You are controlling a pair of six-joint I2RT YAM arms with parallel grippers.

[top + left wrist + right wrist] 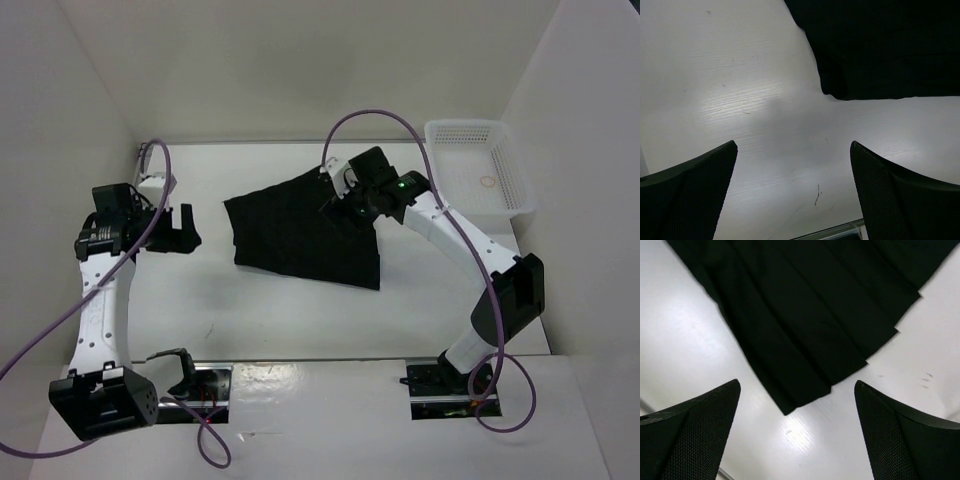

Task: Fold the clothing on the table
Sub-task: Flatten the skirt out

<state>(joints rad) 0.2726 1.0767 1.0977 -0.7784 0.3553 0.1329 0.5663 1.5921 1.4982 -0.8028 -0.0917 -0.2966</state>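
The clothing [300,235], a black pleated skirt, lies flat in the middle of the white table [200,300]. My right gripper [340,212] hovers over its far right part, open. In the right wrist view the pleats [810,310] fill the top and one corner of the cloth points down between the wide-apart fingers [797,385]; nothing is gripped. My left gripper [178,232] hangs open to the left of the skirt, apart from it. The left wrist view has bare table between the fingers [793,145] and a skirt corner [880,45] at the upper right.
A white mesh basket [505,160] stands at the far right with a small ring-shaped thing [487,182] inside. White walls close in the table on three sides. A metal rail [320,372] runs along the near edge between the arm bases.
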